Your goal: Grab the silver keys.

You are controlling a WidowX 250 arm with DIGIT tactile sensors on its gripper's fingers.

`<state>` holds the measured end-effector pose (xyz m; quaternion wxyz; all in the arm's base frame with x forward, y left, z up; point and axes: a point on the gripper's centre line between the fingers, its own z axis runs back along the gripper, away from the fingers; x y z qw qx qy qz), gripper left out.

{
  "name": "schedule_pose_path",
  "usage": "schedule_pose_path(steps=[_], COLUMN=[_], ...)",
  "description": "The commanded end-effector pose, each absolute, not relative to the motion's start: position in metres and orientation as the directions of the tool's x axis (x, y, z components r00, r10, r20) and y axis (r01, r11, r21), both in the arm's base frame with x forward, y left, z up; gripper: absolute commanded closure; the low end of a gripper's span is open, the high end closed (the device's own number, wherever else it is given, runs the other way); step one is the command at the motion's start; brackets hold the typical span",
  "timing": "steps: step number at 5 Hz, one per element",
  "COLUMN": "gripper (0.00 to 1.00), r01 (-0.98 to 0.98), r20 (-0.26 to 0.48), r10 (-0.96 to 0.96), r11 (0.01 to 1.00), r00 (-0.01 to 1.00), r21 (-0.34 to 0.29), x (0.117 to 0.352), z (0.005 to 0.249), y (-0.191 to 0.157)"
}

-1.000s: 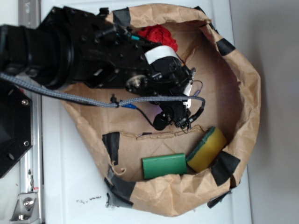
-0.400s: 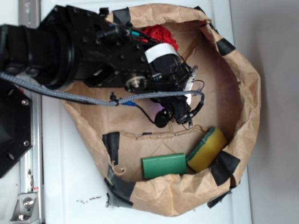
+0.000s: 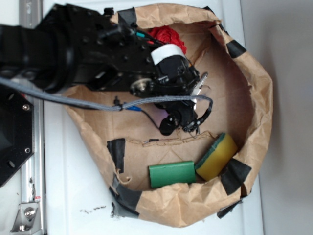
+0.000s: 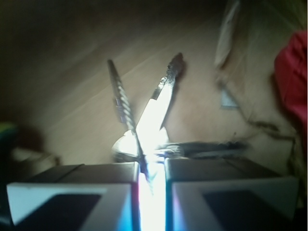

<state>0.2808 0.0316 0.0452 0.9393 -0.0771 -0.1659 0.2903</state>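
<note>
Inside the crumpled brown paper bag (image 3: 254, 93) on the white worktop (image 3: 73, 186) lie a green block (image 3: 172, 174), yellow sponge (image 3: 216, 155) and red cloth (image 3: 167, 36). The black hand (image 4: 152, 180) is clamped on the fanned silver keys (image 4: 144, 110), clear only in the wrist view.

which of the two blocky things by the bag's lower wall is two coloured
The sponge, yellow with a dark green top layer, right of the plain green block, which is one colour.

The gripper (image 3: 195, 90) has risen slightly, carrying the silver keys (image 4: 144, 115).
</note>
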Motion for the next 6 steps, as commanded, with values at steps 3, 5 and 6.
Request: schedule_pose_path(steps=[3, 5, 6], gripper=[1.00, 1.00, 1.00], r01=[-0.353, -0.378, -0.449], r20=[0.395, 0.336, 0.188], r10=[0.490, 0.393, 0.449], r11=[0.859, 0.919, 0.893], r00=[0.777, 0.856, 0.874], r21=[-0.371, -0.114, -0.044], x=[0.257, 0.248, 0.251], z=[0.124, 0.118, 0.138], y=[0.040, 0.018, 0.013])
